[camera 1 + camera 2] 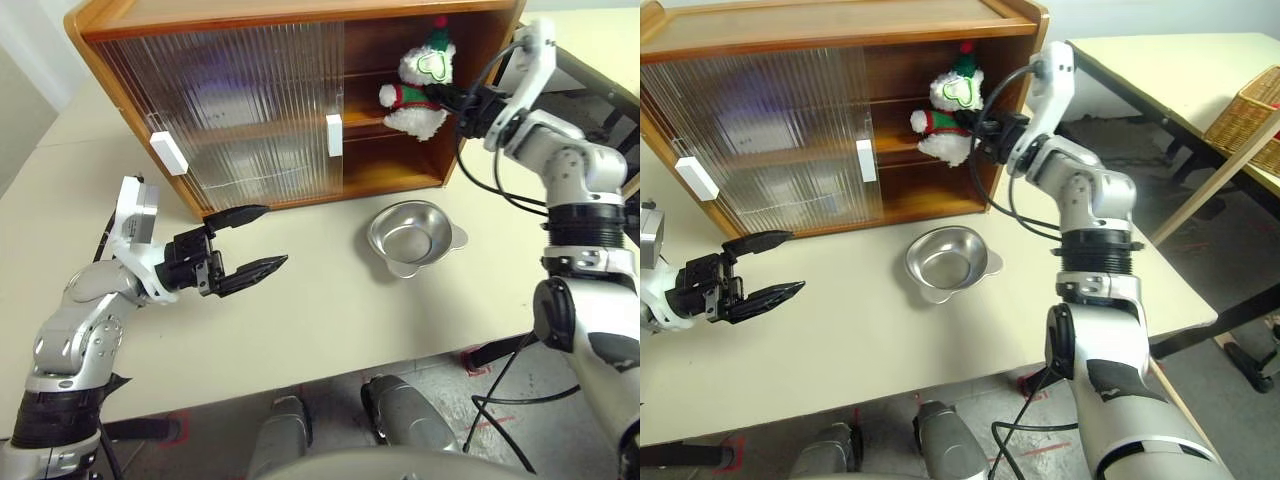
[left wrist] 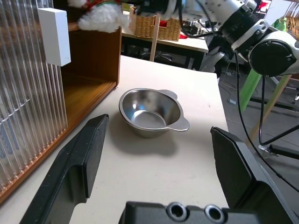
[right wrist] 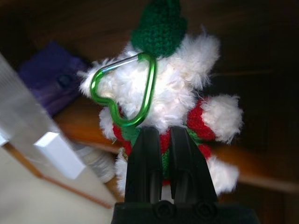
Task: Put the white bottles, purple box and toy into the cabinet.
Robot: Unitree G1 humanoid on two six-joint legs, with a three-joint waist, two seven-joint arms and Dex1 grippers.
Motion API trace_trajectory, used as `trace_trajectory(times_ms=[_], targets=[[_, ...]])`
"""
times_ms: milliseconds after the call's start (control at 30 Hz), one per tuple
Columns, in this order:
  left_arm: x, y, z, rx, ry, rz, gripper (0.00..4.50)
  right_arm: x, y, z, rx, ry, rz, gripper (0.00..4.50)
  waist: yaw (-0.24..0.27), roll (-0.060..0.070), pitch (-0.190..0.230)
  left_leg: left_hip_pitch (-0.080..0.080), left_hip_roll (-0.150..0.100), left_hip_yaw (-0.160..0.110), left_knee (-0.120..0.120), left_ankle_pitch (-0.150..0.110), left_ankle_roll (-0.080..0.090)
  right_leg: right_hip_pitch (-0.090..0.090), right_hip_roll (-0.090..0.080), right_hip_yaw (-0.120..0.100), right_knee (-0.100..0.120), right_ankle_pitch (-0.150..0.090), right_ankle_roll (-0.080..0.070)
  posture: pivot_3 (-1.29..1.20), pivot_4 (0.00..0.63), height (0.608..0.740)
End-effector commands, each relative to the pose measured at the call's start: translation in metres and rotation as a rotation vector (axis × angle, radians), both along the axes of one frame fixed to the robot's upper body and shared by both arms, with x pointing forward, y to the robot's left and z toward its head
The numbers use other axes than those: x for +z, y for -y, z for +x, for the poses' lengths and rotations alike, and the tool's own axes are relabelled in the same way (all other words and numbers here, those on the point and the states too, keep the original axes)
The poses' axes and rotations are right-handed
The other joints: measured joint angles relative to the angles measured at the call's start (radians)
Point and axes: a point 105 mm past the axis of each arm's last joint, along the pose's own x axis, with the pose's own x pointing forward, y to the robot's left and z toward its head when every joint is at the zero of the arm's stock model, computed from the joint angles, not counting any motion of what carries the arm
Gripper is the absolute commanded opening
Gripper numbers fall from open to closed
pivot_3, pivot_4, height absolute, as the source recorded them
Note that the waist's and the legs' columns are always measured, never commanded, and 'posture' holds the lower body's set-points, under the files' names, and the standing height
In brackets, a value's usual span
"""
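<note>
The toy (image 1: pixel 420 88), a white plush in a red-and-green knit with a green hat, hangs in the cabinet's (image 1: pixel 300 15) open right half at upper-shelf height. My right gripper (image 3: pixel 159 133) is shut on its striped middle. A green heart-shaped clip (image 3: pixel 126 93) lies on its face. The purple box (image 3: pixel 51 77) lies on the upper shelf behind the toy. A white bottle (image 3: pixel 97 162) shows on the shelf below. My left gripper (image 1: pixel 275 236) hovers open over the table in front of the ribbed sliding doors (image 1: pixel 230 110), with nothing between its fingers.
A shiny steel bowl (image 1: pixel 412 237) sits on the table in front of the cabinet's open side. White block handles (image 1: pixel 334 135) stick out from the doors. A second table with a wicker basket (image 1: pixel 1250 120) stands to the right.
</note>
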Motion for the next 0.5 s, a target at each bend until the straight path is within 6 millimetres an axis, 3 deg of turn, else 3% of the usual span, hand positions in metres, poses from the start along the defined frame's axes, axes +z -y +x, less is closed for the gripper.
trace_trajectory(times_ms=[33,333,500], targets=[[0.001,0.001,-0.004,0.0,0.005,0.006,4.5,0.0,0.001,0.014,-0.071,0.059,-0.054,0.0,0.0,0.0,0.0,0.0,0.0,0.0,0.0,0.0,0.0,0.0,0.0,0.0,0.0,0.0,-0.001,-0.21,0.097,0.74],[0.0,0.0,-0.005,0.011,0.0,0.007,4.5,0.022,0.004,0.029,-0.162,0.175,-0.014,0.0,0.01,0.001,0.001,0.0,0.001,0.0,-0.001,0.002,0.003,-0.002,0.0,0.001,0.0,0.003,-0.011,-0.21,0.098,0.74],[0.001,-0.001,-0.005,0.01,0.001,0.01,4.5,0.004,-0.005,0.033,-0.148,0.162,-0.097,0.0,0.004,0.001,0.001,0.0,0.002,0.0,-0.004,0.002,0.003,-0.004,0.0,0.001,0.0,0.003,-0.012,-0.21,0.099,0.74]])
